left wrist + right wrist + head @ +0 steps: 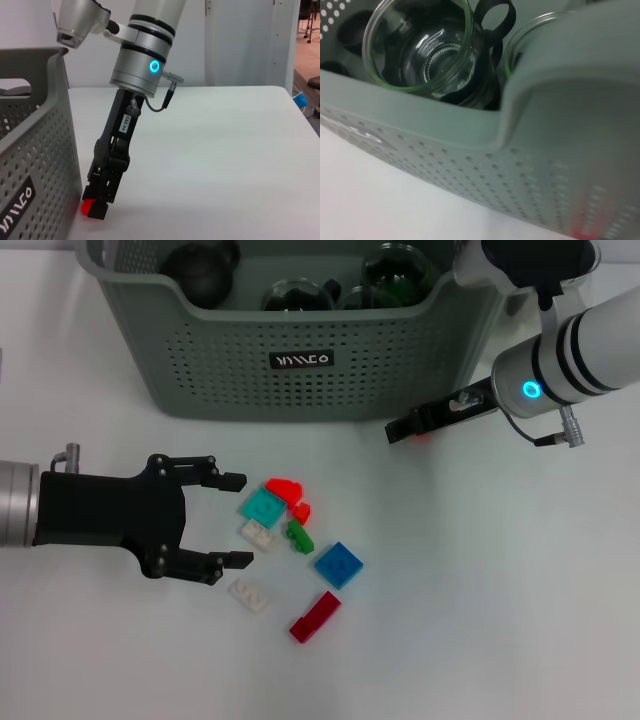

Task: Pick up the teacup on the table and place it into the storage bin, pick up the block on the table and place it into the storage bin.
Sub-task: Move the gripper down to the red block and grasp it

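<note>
Left pincer (238,521) low over the white table (480,620) at 9 o'clock of the head view, fingers spread wide, nothing between them. Just past its tips, a loose cluster of small blocks near centre: teal block (262,507), red block (285,487) at its 1 o'clock, a second small red piece (301,511), green block (299,536), white block (258,533) under the teal one, another white block (248,595) at 7 o'clock of the cluster, blue block (338,564) at 4 o'clock, long dark-red block (314,616) at 6 o'clock. All lie on the table, close-packed, some touching; the white and teal ones sit nearest the open fingers. Storage bin (300,360) at 12 o'clock, grey-green, perforated wall, black label facing the robot. Inside it: a dark round object (200,272), clear glass cups (420,50) with black handles. Right pincer (100,202) at 2 o'clock, just beside the bin's right front corner, tips down at the table, closed on a small red piece (89,207). Bin wall stands directly alongside that pincer.
</note>
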